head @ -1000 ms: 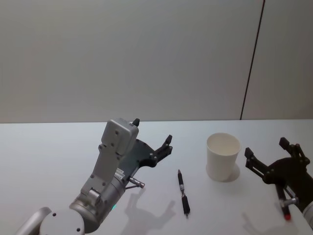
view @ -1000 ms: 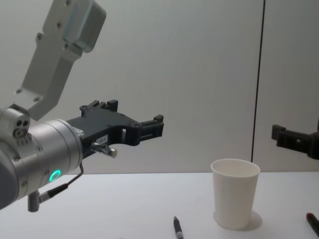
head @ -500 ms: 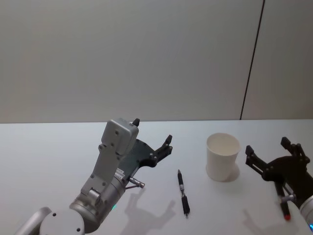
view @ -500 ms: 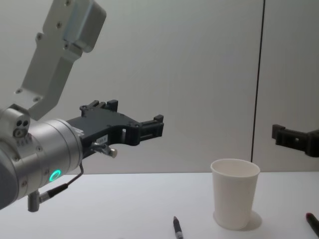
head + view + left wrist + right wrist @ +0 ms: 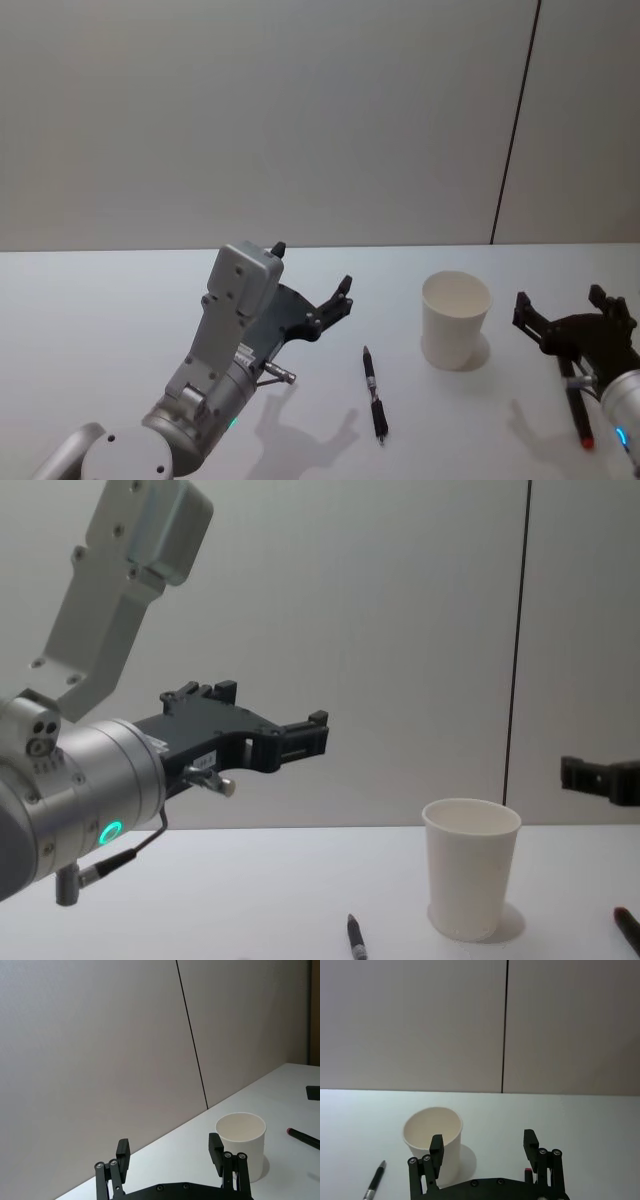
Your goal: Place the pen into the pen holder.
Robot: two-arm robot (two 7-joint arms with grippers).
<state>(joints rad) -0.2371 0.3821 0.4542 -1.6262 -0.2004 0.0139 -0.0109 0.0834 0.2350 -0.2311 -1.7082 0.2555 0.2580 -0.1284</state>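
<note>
A black pen (image 5: pixel 373 395) (image 5: pixel 355 939) (image 5: pixel 375 1184) lies flat on the white table, just left of the pen holder (image 5: pixel 456 320) (image 5: pixel 470 880) (image 5: pixel 241 1144) (image 5: pixel 432 1136), an upright white paper cup. My left gripper (image 5: pixel 312 268) (image 5: pixel 270 715) (image 5: pixel 169 1152) hovers open and empty above the table, left of the pen. Right of the cup my right gripper (image 5: pixel 560 300) (image 5: pixel 483 1146) (image 5: pixel 600 778) is open and empty too. Below it on the table lies a second, dark pen with a red end (image 5: pixel 577 405) (image 5: pixel 302 1137) (image 5: pixel 628 925).
The white table (image 5: pixel 100 320) stretches wide to the left and in front of the cup. A plain grey wall (image 5: pixel 300 120) with a dark vertical seam stands behind the table's far edge.
My right gripper has drawn back to the right, away from the cup. The left arm, the pens and the cup have not moved.
</note>
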